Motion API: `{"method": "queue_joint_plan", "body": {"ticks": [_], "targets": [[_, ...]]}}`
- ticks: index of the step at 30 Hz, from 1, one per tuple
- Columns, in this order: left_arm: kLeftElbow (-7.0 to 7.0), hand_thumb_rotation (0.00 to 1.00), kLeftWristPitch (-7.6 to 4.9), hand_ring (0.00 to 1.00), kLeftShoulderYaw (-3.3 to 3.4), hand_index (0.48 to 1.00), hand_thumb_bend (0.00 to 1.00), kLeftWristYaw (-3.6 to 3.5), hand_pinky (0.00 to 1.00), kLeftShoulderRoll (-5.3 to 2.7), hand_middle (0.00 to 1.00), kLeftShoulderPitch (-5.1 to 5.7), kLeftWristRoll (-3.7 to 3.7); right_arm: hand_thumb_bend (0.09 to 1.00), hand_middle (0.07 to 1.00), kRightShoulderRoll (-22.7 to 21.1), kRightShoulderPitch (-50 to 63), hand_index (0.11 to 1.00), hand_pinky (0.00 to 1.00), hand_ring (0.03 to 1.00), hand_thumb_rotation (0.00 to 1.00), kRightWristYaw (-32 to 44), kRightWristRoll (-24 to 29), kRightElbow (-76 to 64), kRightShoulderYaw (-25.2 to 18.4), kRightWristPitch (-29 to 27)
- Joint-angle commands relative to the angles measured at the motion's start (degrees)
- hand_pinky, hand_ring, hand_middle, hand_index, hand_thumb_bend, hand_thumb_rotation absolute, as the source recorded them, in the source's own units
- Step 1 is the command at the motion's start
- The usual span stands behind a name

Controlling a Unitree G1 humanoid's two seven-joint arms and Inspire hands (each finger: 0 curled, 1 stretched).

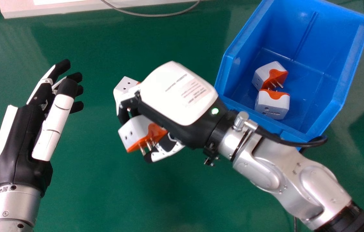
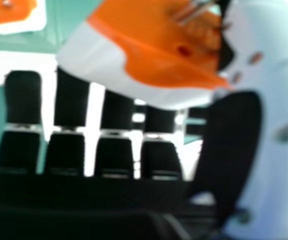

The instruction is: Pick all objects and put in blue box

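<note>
Head view, nearest first: the green table (image 1: 104, 199) runs under everything, and the robot's left hand (image 1: 21, 138) comes in at the lower left, its fingers relaxed and apart from the thumb, holding nothing. From the lower right the silver right forearm (image 1: 272, 175) slants inward to the right hand (image 1: 175, 96), palm down near the middle. The right hand is clamped on a white-and-orange plug adapter (image 1: 135, 130), whose metal pins (image 1: 148, 146) point toward the near side, by the thumb.

In the right hand view, that adapter sits between the black fingers (image 2: 71, 102) and the thumb (image 2: 233, 140), its orange face and pins in sight.

Just past the held adapter in the head view, a second adapter (image 1: 125, 84) is partly covered by the right hand; whether the two touch, I cannot tell.

Farther off, to the right, stands the blue box (image 1: 333, 45). Inside, on its floor, lie a nearer adapter (image 1: 273, 106) and a farther adapter (image 1: 261, 75), close together. Along the far edge are a white object (image 1: 17, 9) and a thin grey cable (image 1: 156, 15).
</note>
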Motion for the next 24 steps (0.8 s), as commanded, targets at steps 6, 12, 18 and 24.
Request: {"method": "queue_joint_plan", "body": {"ticks": [6,12,18,24], "targets": [[1.03,0.85,-1.81,0.85,1.19,0.9,0.76,-0.54,0.8,1.11,0.87,-0.96,-0.92,0.494,0.517,-1.4,1.0,0.533,0.34,0.429,0.0,-0.3,2.4,-5.0,-3.8,-1.3],[1.15,0.85,-1.47,0.85,1.48,0.903,0.75,-0.37,0.8,1.49,0.87,-1.23,-1.32,0.494,0.521,-1.4,2.8,0.53,0.34,0.43,0.0,-0.3,3.5,-7.7,-5.7,-1.4],[1.51,0.85,-1.22,0.85,1.75,0.904,0.73,-0.24,0.8,1.85,0.87,-1.63,-1.64,0.493,0.526,-2.3,5.7,0.528,0.34,0.433,0.0,0.8,5.0,-11.6,-8.0,-1.5],[2.49,0.85,-1.2,0.85,2.23,0.905,0.74,-0.58,0.8,2.29,0.87,-2.24,-2.06,0.494,0.526,-4.0,7.8,0.524,0.33,0.436,0.0,1.8,6.2,-14.9,-10.8,-1.9]]}}
